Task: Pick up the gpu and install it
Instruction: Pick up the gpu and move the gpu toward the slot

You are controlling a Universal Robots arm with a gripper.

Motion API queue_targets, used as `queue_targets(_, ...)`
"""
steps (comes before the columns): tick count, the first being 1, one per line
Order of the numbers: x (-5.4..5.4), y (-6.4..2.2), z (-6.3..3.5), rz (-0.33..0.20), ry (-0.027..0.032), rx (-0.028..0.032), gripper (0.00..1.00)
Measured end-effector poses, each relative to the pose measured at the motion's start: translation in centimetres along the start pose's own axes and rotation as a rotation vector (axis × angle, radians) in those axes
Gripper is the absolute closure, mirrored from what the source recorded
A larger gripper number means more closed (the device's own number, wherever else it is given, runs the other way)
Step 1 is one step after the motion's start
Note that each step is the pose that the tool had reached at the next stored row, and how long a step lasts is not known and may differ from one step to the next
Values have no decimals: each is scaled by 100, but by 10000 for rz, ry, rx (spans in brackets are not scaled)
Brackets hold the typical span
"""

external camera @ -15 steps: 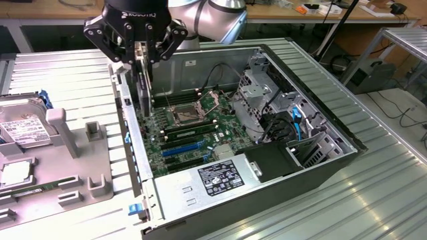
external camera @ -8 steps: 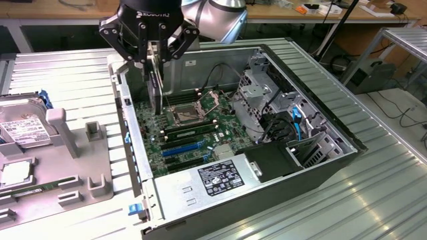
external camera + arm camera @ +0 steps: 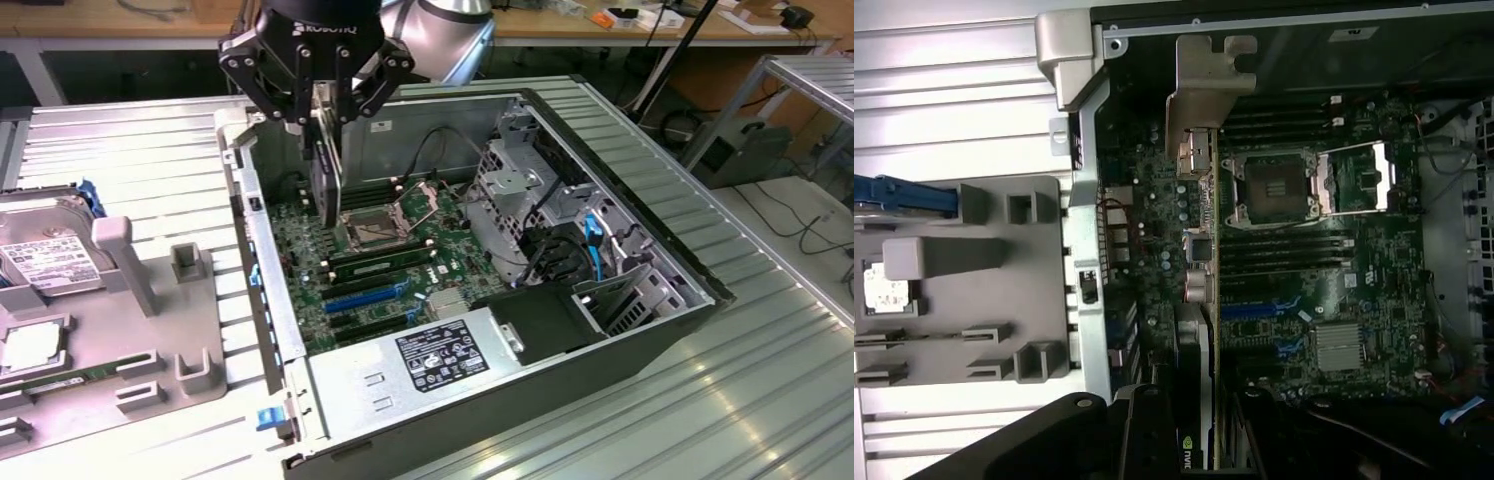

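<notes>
**A:** Which step is this?

**B:** I'd say the pick-up is done and the carry is in hand. The gripper [image 3: 320, 118] has its fingers closed in on the gpu [image 3: 326, 165]. It holds the card in the air over the open computer case [image 3: 561, 400], close to the rear wall [image 3: 263, 260] on the exterior view's left. Nothing is seated.

**A:** Where over the board?

**B:** It hangs just left of the CPU socket [image 3: 378, 228], above the motherboard [image 3: 400, 275]. The blue expansion slots [image 3: 360, 297] lie nearer, apart from it.

**A:** How is it turned?

**B:** On edge. From the wrist view, the black cooler side faces the rear wall and the green board side faces the socket. The silver bracket [image 3: 1204, 110] is the end away from the fingers. The long axis seems to lie near level, running near to far, bracket at the far end, though the foreshortening is strong.

**A:** What would seating ask for?

**B:** By my reading, the card's flat runs near to far while the slots run left to right. It would need turning, its contact edge lined over a slot, the bracket against the rear wall, then an even press.
</notes>
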State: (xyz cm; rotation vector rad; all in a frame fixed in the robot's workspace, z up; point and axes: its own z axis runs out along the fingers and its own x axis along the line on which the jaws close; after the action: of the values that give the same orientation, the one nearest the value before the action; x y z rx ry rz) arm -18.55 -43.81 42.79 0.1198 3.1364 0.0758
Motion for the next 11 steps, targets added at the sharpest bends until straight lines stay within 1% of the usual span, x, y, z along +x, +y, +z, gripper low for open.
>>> queue_targets(2, -73, 6, 0, 1, 0, 0, 73)
queue_targets(7, -184, 14, 0, 1, 1, 1, 73)
queue_targets(11, -253, 19, 1, 1, 1, 1, 73)
